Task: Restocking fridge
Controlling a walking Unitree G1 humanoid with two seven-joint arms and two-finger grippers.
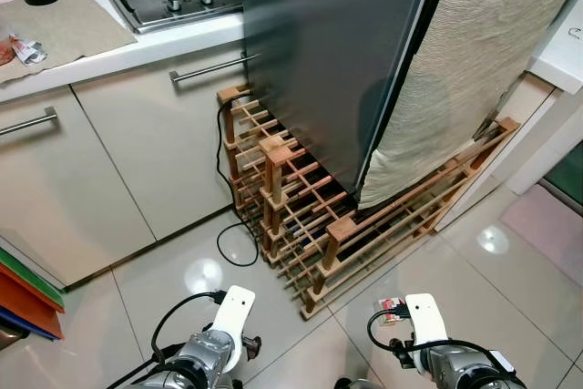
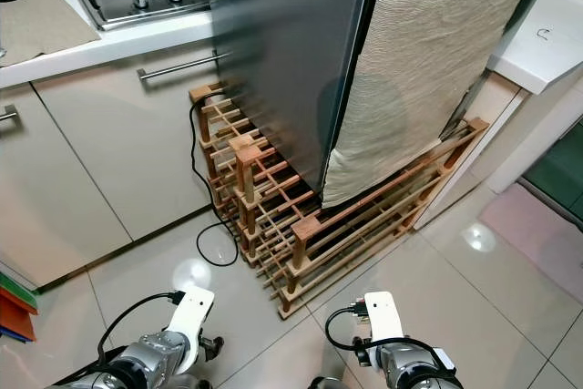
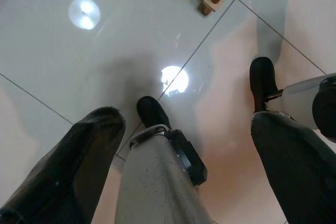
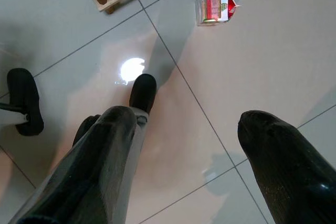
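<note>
Both arms hang low at frame bottom, wrists w/ white housings & black cables. Left gripper (image 3: 189, 156) points down, fingers (image 3: 79, 166) spread apart, nothing btwn them. Right gripper (image 4: 194, 156) likewise aimed down, fingers (image 4: 278, 156) parted wide, nothing held. Left wrist (image 1: 223, 334) and right wrist (image 1: 428, 334) sit roughly level. Robot's black feet (image 3: 152, 111) visible below, legs straight.

Head stereo downward; wrist cameras floorward.
</note>
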